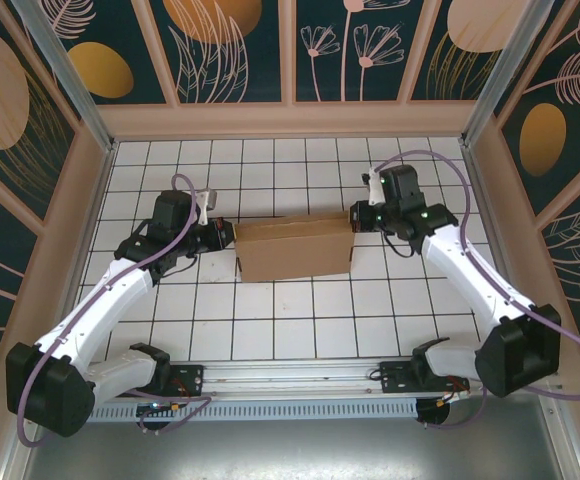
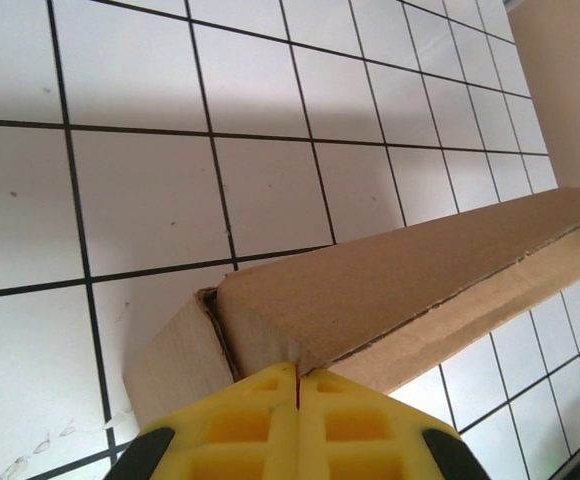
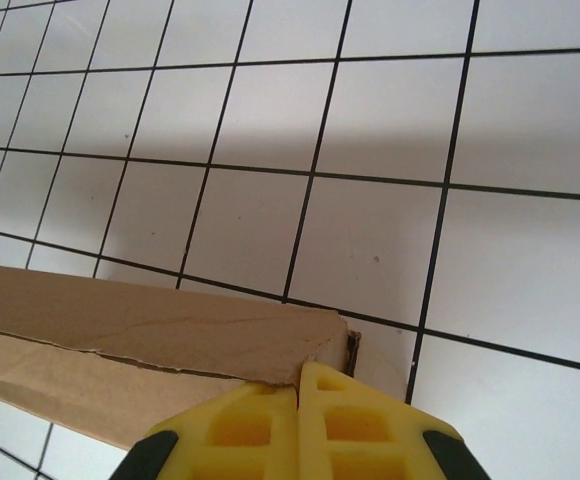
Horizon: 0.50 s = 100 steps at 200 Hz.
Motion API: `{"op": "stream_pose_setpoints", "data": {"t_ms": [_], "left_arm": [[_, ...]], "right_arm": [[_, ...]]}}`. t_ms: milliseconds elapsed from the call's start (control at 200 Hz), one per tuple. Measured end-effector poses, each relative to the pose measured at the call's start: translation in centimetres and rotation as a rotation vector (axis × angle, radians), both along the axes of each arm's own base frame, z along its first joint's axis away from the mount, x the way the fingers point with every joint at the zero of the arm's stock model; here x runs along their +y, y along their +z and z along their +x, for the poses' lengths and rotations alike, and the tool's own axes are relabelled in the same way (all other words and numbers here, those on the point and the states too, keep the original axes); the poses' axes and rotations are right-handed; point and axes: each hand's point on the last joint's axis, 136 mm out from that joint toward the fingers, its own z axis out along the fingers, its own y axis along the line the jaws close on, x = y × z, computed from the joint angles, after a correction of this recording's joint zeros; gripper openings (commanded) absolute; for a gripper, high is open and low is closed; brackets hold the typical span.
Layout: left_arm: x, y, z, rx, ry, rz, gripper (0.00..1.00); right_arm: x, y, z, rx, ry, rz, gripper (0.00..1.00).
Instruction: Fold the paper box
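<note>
The paper box [image 1: 295, 250] is plain brown cardboard, folded into a shallow closed shape at the table's middle. My left gripper [image 1: 228, 235] meets its left end at the rear top edge. In the left wrist view the yellow fingers [image 2: 350, 420] are pressed together, pinching the box corner [image 2: 300, 320] where the cardboard creases at their tips. My right gripper [image 1: 356, 218] meets the right end. In the right wrist view its fingers [image 3: 360, 425] are closed on the box's corner edge [image 3: 270, 340], with cardboard lying over the left finger.
The table [image 1: 270, 330] is white tile with a black grid. Wooden walls [image 1: 290, 120] and metal posts enclose it at the back and sides. A rail [image 1: 290, 375] with both arm bases runs along the near edge.
</note>
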Motion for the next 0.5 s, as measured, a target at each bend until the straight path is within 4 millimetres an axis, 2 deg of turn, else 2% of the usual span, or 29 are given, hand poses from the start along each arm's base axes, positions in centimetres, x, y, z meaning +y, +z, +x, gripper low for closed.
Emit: {"op": "stream_pose_setpoints", "data": {"t_ms": [125,315,410,500], "left_arm": [[0.3,-0.8,-0.4,0.014,0.006,0.007,0.0],[0.5,-3.3,-2.2,0.086,-0.012,0.024,0.0],[0.4,-3.2,-2.9,0.079,-0.028,0.012,0.0],[0.4,-2.7,-3.3,0.058,-0.032,0.004,0.0]], "right_arm": [[0.2,-1.0,-1.5,-0.083,0.015,-0.048,0.0],[-0.4,-3.3,-3.8,-0.112,0.026,-0.072,0.0],[-0.5,-3.1,-4.2,-0.152,0.021,-0.047,0.0],[-0.4,-2.1,-4.6,-0.209,0.021,-0.012,0.0]]}}
